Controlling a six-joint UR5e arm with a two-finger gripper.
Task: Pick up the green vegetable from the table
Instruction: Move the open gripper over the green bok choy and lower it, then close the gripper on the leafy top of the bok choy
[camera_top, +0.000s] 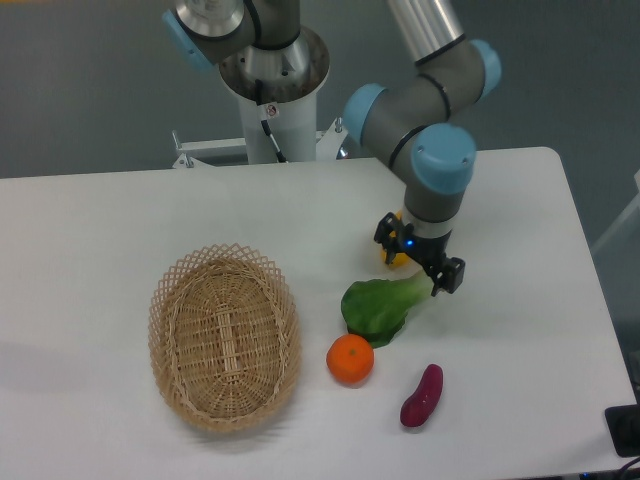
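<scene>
Green vegetable (378, 305) lies flat on the white table (120, 215), right of centre, its dark leaves pointing toward the lower left and its pale stalk end pointing up and to the right. The gripper (420, 262) hangs just over that stalk end, its two black fingers spread apart with nothing between them; whether a fingertip touches the stalk cannot be told from this angle. Behind the gripper, mostly hidden by it, a yellow vegetable (393, 256) shows only as a small patch at its left side. An orange (350, 359) sits just below the leaves, touching or nearly touching them. A purple sweet potato (421, 395) lies near the orange, to its lower right, apart from the leaves. A woven wicker basket (225, 335) rests on the left part of the table, well apart from the greens.
</scene>
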